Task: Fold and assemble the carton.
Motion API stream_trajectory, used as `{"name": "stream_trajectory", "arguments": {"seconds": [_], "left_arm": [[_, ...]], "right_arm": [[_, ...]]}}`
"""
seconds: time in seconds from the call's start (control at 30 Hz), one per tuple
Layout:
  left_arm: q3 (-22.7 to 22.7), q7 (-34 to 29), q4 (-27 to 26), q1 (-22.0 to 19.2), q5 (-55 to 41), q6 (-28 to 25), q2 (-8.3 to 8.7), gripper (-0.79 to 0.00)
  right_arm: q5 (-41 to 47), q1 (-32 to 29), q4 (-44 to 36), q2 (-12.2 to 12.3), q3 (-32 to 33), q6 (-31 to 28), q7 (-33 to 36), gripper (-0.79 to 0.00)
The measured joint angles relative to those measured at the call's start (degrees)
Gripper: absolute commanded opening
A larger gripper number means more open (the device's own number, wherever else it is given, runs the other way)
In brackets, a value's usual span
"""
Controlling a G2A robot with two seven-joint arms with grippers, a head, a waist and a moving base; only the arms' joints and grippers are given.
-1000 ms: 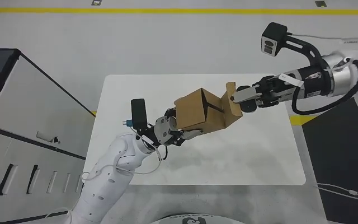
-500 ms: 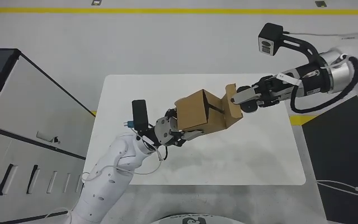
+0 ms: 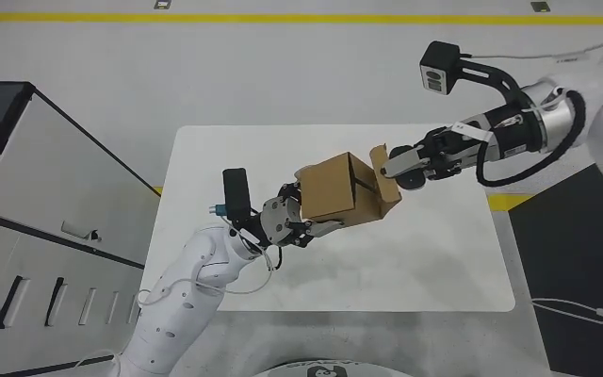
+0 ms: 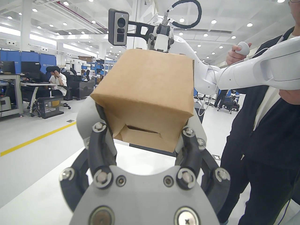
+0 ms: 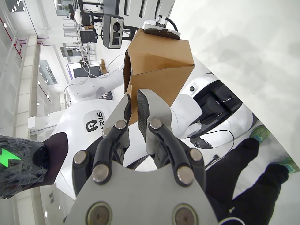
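A brown carton (image 3: 341, 188) is held above the middle of the white table (image 3: 424, 273). My left gripper (image 3: 300, 219) is shut on its closed end; the carton (image 4: 150, 94) sits between both fingers (image 4: 98, 127) in the left wrist view. My right gripper (image 3: 388, 168) is at the carton's other end, shut on an end flap (image 3: 384, 174). In the right wrist view the fingers (image 5: 143, 108) pinch that flap's edge, with the carton (image 5: 161, 71) beyond.
A light grey cabinet (image 3: 57, 217) stands just left of the table. A person (image 4: 269, 118) stands close to the table, holding a small controller (image 4: 241, 47). A yellow floor line (image 3: 283, 17) runs behind.
My right gripper has moved left toward the carton, pushing the end flap closer against the carton's open end. The left gripper and carton have stayed nearly still.
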Motion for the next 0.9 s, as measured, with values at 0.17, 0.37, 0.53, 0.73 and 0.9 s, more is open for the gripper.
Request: {"name": "stream_trajectory", "arguments": {"seconds": [0.17, 0.37, 0.53, 0.73, 0.9], "left_arm": [[-0.02, -0.04, -0.05, -0.03, -0.11, 0.02, 0.04, -0.785], [0.03, -0.14, -0.03, -0.15, -0.22, -0.08, 0.08, -0.785], [0.21, -0.34, 0.07, -0.38, -0.27, -0.16, 0.1, -0.785], [0.37, -0.38, 0.11, -0.51, -0.33, -0.23, 0.12, -0.785], [0.45, -0.57, 0.0, -0.48, -0.26, -0.2, 0.16, -0.785]], "right_arm": [[-0.13, 1.14, 0.49, -0.68, -1.2, -0.01, 0.01, -0.785], [-0.61, 2.12, 1.08, -1.56, -2.39, 0.02, -0.02, -0.785], [-0.6, 2.71, 1.57, -2.35, -3.02, -0.13, 0.11, -0.785], [-0.81, 3.17, 2.18, -3.16, -3.55, -0.24, 0.24, -0.782], [-1.12, 3.47, 2.58, -3.76, -3.97, -0.28, 0.28, -0.779]]}}
